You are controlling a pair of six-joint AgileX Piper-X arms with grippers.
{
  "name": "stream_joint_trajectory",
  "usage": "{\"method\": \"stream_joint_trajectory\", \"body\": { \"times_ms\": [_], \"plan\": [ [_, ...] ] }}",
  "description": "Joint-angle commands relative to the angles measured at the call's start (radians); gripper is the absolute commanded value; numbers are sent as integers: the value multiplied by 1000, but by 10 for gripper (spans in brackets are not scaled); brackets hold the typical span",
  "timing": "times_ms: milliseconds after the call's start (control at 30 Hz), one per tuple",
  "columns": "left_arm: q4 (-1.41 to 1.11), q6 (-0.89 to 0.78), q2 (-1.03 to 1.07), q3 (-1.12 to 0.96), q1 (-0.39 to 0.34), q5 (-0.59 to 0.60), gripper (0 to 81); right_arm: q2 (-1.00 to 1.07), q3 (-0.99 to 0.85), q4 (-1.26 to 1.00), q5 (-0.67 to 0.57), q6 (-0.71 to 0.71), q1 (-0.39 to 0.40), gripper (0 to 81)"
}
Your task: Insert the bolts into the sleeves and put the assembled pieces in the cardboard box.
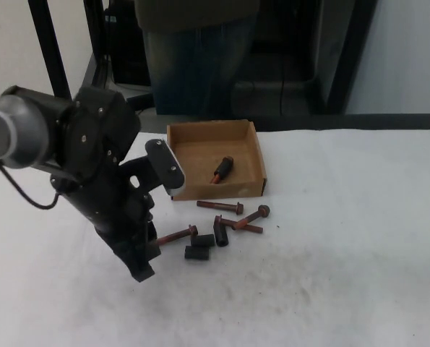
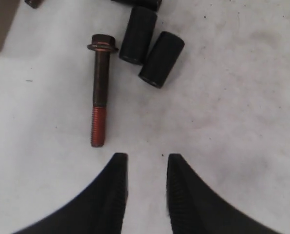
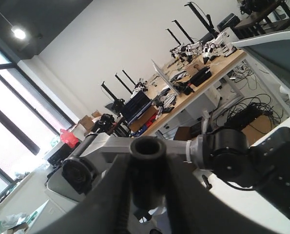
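Evidently the left gripper (image 1: 144, 271) (image 2: 147, 158) is set up for a pick. It hangs low over the white bench (image 1: 330, 275), pointed down, with its fingers parted and nothing between them. Just ahead of its fingertips, a little off the line of the gap, a bolt (image 2: 100, 90) lies flat on the bench, its threaded end toward the gripper and its flanged head away. By my judgement that lie offers the shank for a grasp once the gripper is centred over it. Past the bolt's head, farther from the gripper, two black sleeves (image 2: 137, 34) lie on their sides close against each other, within easy reach for the pairing the task asks for. To the right of the gripper, more loose bolts (image 1: 220, 206) lie scattered near the front wall of the cardboard box (image 1: 252, 155). The box stands open-topped beyond and to the right of the gripper. One assembled piece (image 1: 223, 168) already lies on its floor, so I judge the task begun but far from done. The right gripper (image 3: 148, 163) is raised off the bench and aimed out at the room. It is clenched on a single sleeve (image 3: 147, 151), which sits squarely between its fingers with an open end showing. It looks held there as the socket for the bolt the left gripper would bring.
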Motion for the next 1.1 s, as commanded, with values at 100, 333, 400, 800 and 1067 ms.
{"method": "stream_joint_trajectory", "body": {
  "times_ms": [100, 333, 400, 800, 1067],
  "plan": [
    [-7, 17, 88, -125, -1, 17, 253, -16, -3, -4, -18, 2, 22, 2],
    [11, 17, 170, -241, -22, 39, 253, -16, -3, -4, -43, -6, 23, 2],
    [40, 17, 191, -263, -27, 39, 253, -16, -3, -4, -46, -8, 23, 2],
    [79, 62, 239, -277, -34, 30, 253, -16, -3, -4, -45, -12, 23, 2],
    [19, 69, 239, -277, -32, 12, 263, -16, -3, -4, -45, -12, 25, 2]
  ]
}}
